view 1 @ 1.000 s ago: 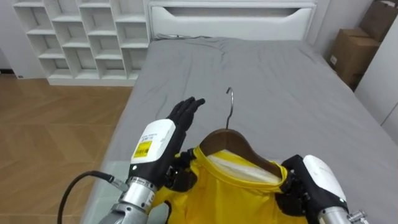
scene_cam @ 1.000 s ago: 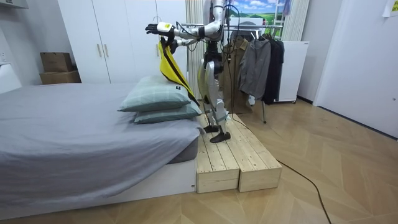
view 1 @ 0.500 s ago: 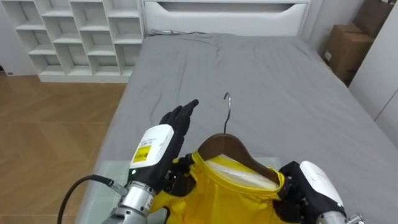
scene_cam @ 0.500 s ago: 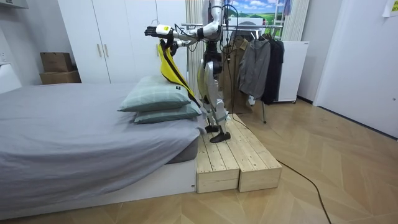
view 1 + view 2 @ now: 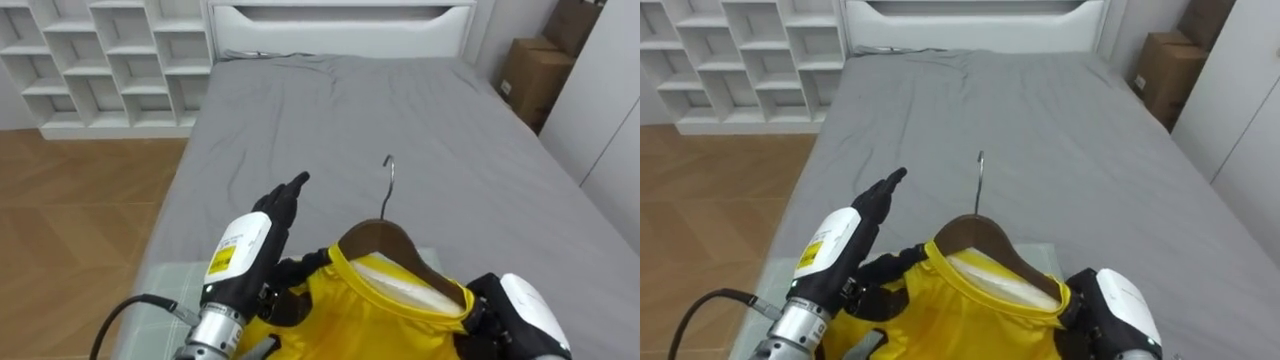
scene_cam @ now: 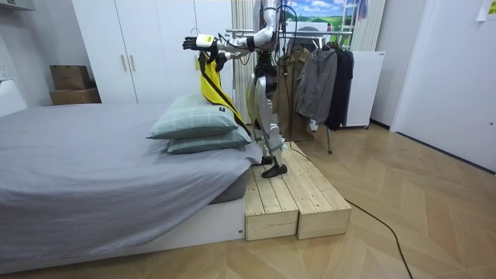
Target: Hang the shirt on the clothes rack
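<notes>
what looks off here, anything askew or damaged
Nothing looks spilled or damaged. One oddity: the left hand points its fingers straight out over the bed instead of curling round the yellow shirt on its wooden hanger.

Hanger (image 5: 385, 240): dark wood, smooth, slight gloss. Hook (image 5: 388, 185): thin bright metal. Shirt (image 5: 370, 315): yellow cloth, smooth, faint sheen (white cloth inside the collar). Bed sheet (image 5: 400, 110): grey matt cloth, lightly creased. Left hand (image 5: 268, 212): matt black fingers, glossy white plastic casing. Floor (image 5: 70, 220): polished wood. Platform (image 6: 291, 194): bare pale planks.
</notes>
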You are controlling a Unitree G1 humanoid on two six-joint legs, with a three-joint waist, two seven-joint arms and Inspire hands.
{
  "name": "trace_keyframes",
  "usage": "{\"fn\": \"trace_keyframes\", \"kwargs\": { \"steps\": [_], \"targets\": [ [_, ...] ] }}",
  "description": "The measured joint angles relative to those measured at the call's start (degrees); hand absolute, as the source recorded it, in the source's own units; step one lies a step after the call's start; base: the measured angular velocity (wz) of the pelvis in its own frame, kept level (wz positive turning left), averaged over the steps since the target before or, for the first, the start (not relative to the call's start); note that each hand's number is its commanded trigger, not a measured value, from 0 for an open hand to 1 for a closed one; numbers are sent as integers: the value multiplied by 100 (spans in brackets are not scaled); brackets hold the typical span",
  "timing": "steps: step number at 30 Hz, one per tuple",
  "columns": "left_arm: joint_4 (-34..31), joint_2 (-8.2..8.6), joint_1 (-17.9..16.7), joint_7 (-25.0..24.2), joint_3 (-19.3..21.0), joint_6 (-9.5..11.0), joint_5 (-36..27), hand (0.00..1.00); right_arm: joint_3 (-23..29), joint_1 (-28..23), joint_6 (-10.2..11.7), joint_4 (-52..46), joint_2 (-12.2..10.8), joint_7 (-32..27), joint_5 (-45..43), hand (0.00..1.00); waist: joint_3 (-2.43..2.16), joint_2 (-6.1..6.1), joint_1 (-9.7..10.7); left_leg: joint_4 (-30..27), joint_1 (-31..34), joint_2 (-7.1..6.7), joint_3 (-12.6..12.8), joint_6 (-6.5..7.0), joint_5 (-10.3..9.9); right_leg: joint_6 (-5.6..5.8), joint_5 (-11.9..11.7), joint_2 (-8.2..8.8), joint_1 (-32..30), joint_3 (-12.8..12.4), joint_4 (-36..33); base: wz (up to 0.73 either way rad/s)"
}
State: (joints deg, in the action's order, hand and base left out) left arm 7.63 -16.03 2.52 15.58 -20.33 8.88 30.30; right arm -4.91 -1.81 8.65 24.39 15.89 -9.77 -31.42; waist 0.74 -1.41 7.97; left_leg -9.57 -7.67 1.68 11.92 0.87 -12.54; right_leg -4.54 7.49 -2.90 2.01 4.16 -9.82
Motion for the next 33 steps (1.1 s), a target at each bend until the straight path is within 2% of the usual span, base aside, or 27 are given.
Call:
{"fn": "trace_keyframes", "kwargs": {
  "steps": [7, 13, 24, 27, 33],
  "targets": [
    [-1, -42, -1, -47, 33, 0, -52, 0, 395, -83, 5, 1, 8, -11, 133, 100, -5, 4, 126, 7, -42, -1, 62, -1, -1, 1, -1, -2, -1, -39, -6, -2],
    [-116, -55, -8, -170, 336, 4, -101, 0, 868, -155, 5, 3, 29, -171, 219, 100, -22, -7, 141, -8, 56, 1, 182, 0, -1, 2, 0, -12, -180, -169, -112, -12],
    [-258, -69, -67, -173, 353, 138, -255, 0, 881, -155, 7, 4, 85, -401, 426, 100, -54, -52, 142, -18, 22, -2, 227, 0, -1, 7, -3, -19, -213, -228, -189, -3],
    [-269, -62, -208, -178, 445, 236, -262, 0, 895, -155, 8, 11, 97, -404, 417, 100, -64, -38, 138, -32, 62, -1, 228, 0, -2, 10, -5, -18, -220, -224, -185, 0],
    [-284, -62, -478, -261, 733, 240, -265, 0, 1076, -156, 12, 178, 108, -407, 414, 100, -85, -18, 138, -100, 117, 12, 231, 10, -10, 8, -11, -3, -218, -168, -187, 5]
  ]
}}
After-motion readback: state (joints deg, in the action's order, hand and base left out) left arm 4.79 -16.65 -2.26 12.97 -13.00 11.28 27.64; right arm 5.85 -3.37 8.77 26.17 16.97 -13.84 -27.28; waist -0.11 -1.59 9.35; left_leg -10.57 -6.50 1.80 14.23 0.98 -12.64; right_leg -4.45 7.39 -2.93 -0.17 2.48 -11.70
